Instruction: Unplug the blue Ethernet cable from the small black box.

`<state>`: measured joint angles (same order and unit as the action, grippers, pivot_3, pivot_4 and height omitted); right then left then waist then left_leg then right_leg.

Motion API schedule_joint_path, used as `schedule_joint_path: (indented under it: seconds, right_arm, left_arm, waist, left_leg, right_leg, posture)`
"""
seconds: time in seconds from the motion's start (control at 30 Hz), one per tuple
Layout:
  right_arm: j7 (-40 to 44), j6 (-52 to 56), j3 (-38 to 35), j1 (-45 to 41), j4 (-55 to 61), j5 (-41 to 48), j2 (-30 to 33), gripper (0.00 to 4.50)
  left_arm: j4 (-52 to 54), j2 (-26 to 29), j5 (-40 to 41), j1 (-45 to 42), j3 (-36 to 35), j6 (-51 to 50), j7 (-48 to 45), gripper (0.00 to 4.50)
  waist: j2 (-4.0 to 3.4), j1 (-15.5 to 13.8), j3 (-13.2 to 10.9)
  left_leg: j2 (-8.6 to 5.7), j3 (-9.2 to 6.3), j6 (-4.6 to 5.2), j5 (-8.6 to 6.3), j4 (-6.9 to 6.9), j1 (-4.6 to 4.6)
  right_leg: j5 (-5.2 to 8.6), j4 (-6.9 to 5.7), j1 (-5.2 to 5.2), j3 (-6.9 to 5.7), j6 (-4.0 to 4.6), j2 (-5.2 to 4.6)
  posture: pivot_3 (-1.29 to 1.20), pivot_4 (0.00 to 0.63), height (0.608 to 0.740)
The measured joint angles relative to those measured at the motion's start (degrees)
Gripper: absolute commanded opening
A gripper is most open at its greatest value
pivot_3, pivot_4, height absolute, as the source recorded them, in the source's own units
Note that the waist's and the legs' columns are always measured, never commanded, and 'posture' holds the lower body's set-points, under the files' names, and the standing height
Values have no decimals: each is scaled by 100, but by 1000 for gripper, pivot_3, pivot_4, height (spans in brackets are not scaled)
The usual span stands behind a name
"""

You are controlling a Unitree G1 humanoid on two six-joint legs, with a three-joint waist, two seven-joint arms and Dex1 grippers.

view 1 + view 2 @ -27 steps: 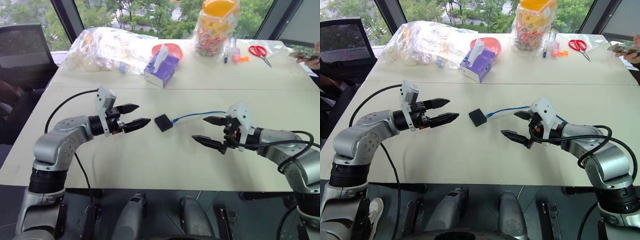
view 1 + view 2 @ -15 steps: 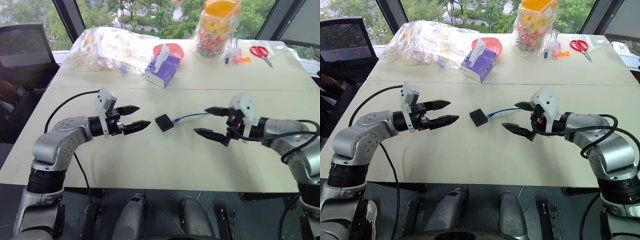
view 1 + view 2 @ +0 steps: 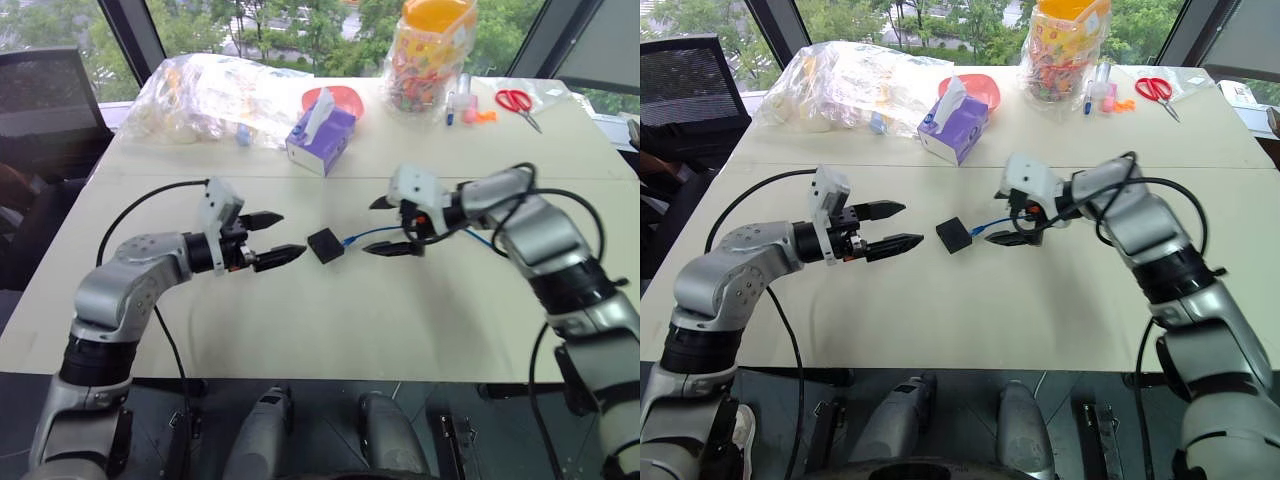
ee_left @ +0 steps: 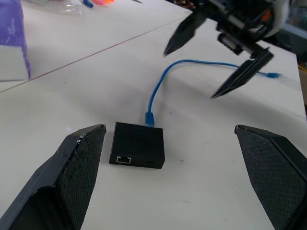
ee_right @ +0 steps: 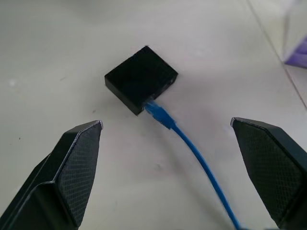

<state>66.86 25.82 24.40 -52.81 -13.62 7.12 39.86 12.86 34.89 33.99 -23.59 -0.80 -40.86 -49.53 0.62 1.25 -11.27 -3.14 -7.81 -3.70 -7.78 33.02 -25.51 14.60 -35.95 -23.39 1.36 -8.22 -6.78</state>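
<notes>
Right gripper (image 3: 386, 226) neared one black box (image 3: 325, 245).

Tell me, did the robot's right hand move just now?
Yes. The right gripper moved in toward the black box, open over the blue cable.

small black box (image 4: 138, 144) on table, blue Ethernet cable (image 4: 165, 81) plugged in, right gripper (image 4: 196, 72) beyond

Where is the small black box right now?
The small black box lies flat on the white table, between the open left pincer and right pincer, with the blue Ethernet cable plugged in.
</notes>
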Motion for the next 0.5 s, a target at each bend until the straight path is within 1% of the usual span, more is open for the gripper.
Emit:
schedule_joint_path:
  seconds: [0.1, 0.23, 0.3, 0.47, 0.5]
  right_arm:
    - [236, -561, 297, -436, -969, -442, -416, 4500]
    - [381, -1284, 568, -880, -2098, -943, -896, 4500]
    - [481, -1609, 622, -1157, -2814, -1152, -1208, 4500]
    - [541, -2272, 744, -1585, -3966, -1634, -1678, 4500]
    - [535, -2326, 760, -1614, -4036, -1684, -1698, 4247]
  left_arm:
    - [162, 34, -90, 270, 47, 29, 2, 4489]
    - [327, 27, -97, 334, 54, 31, 107, 4489]
    - [406, -4, -97, 358, 12, 31, 217, 4489]
    - [595, -13, -88, 507, -39, 29, 378, 4489]
    - [600, -13, -88, 520, -39, 29, 386, 4498]
  waist:
    - [0, -11, -1]
    - [0, -11, -1]
    - [0, 8, -1]
    - [-2, 96, -1]
    - [-2, 103, -1]
  left_leg:
    - [0, -1, -1, 0, -1, 0]
    - [0, -3, -4, 3, 1, 5]
    - [0, -3, -5, 4, 1, 12]
    - [0, -8, -8, 5, -2, 13]
    - [1, -8, -8, 5, -3, 13]
  right_leg:
    - [-5, -8, -2, 0, -9, 2]
    - [-6, -16, -1, 0, -9, 6]
    - [-7, -21, 2, 0, -10, 7]
    - [-12, -27, -1, 0, -20, 11]
    - [-12, -27, -1, 0, -20, 11]
  posture:
    - [0, 150, 728]
    - [0, 150, 728]
    - [0, 150, 728]
    - [0, 150, 728]
    - [0, 150, 728]
